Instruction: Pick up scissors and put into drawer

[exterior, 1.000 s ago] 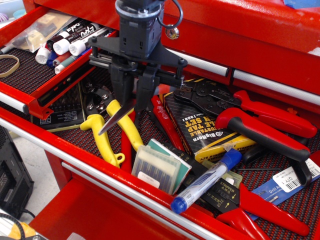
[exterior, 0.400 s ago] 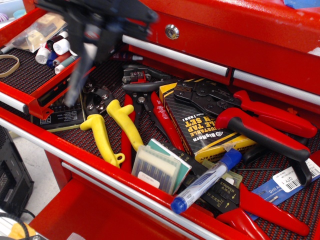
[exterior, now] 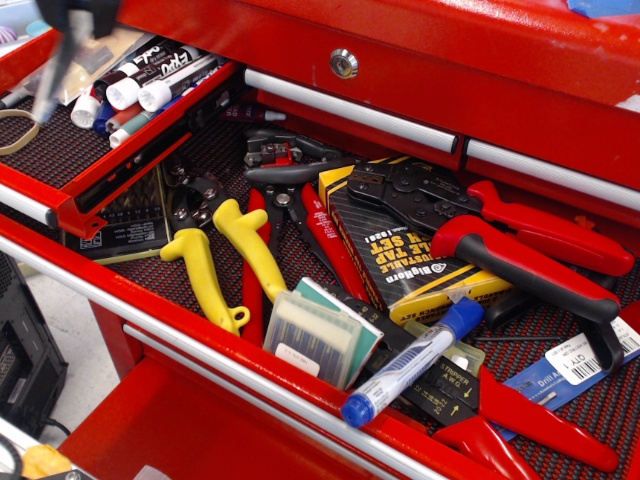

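My gripper (exterior: 73,16) is a dark blur at the top left edge, mostly out of frame. It is shut on the scissors (exterior: 48,78). Only their silver blades show, blurred, hanging point down. The handles are hidden in the gripper. The blades hang over the left part of the shallow red drawer (exterior: 108,168), above its dark woven liner, close to the tan rubber band (exterior: 17,130) and left of the marker pens (exterior: 130,90).
The deeper drawer below holds yellow-handled pliers (exterior: 225,262), red-handled pliers (exterior: 525,255), a black and yellow tap set box (exterior: 400,250), a clear plastic case (exterior: 318,335) and a blue-capped marker (exterior: 410,362). The chest's closed drawers with a lock (exterior: 344,63) stand behind.
My gripper has carried the scissors left and up, from above the deeper drawer's pliers to over the shallow drawer. The rest has not moved.
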You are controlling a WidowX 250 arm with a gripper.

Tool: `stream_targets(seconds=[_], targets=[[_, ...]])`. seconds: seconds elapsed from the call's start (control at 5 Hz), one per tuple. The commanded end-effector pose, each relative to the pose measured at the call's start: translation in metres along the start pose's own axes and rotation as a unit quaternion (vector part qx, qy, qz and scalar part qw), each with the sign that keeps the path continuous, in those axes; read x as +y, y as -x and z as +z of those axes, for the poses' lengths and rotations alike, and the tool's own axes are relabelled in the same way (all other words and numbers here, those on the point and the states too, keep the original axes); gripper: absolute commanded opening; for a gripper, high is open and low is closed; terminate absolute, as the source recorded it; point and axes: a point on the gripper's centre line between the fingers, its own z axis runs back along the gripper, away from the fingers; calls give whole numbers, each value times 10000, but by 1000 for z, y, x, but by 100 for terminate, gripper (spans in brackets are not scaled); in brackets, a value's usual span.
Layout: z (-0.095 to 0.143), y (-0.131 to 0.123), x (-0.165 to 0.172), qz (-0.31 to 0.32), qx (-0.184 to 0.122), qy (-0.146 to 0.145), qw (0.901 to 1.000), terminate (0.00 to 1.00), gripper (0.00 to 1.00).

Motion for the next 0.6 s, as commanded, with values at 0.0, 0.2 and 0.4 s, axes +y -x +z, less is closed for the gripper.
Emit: stream_targets(seconds=[0.0, 0.2, 0.4], targets=[[-36, -30, 6, 83, -313, 607, 9976, 0, 0], [-58, -27, 1, 58, -501, 843, 9952, 0, 0], [-58, -27, 1, 58, -501, 843, 9952, 100, 100]])
